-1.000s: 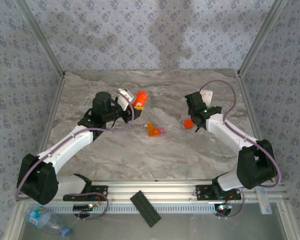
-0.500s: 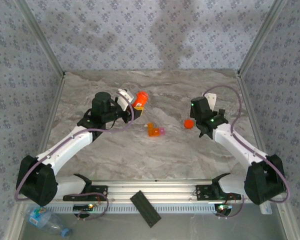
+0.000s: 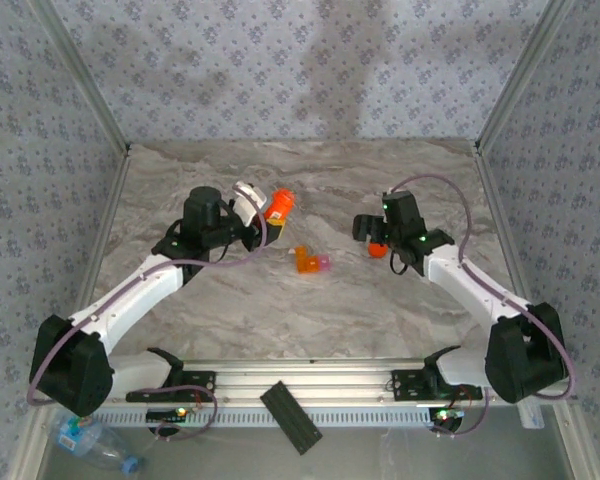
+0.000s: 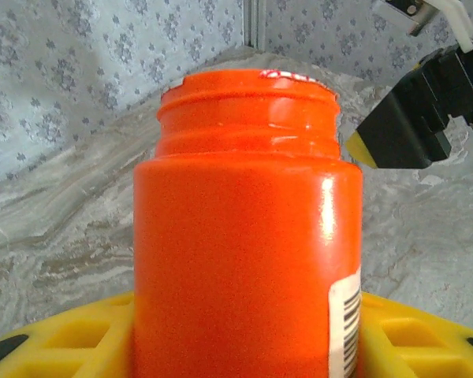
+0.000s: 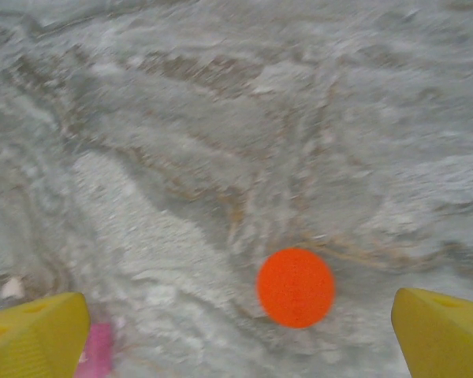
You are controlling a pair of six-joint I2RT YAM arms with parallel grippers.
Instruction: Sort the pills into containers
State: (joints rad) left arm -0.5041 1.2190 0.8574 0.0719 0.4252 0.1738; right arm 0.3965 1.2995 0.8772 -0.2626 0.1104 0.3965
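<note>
An orange pill bottle (image 3: 279, 203) with its mouth uncapped is held up off the marble table, and my left gripper (image 3: 268, 212) is shut on it. In the left wrist view the bottle (image 4: 244, 220) stands between the yellow fingers (image 4: 63, 339). A tiny orange boxy compartment (image 3: 306, 261) with its pink piece (image 3: 323, 263) lies mid-table between the arms. My right gripper (image 3: 373, 238) hovers open over an orange ball (image 3: 378, 250). In the right wrist view the ball (image 5: 296, 287) lies between the spread yellow fingertips (image 5: 31, 335), nearer the right one, and the pink piece (image 5: 94, 350) shows at the lower left.
A black flat bar (image 3: 292, 417) lies on the front rail between the arm bases. A plastic water bottle (image 3: 90, 437) lies at the bottom left, outside the table. Metal frame posts and patterned walls close in the sides and back.
My right gripper swung right, then came back left over the orange ball, which stayed put. The left gripper with the bottle barely moved.
</note>
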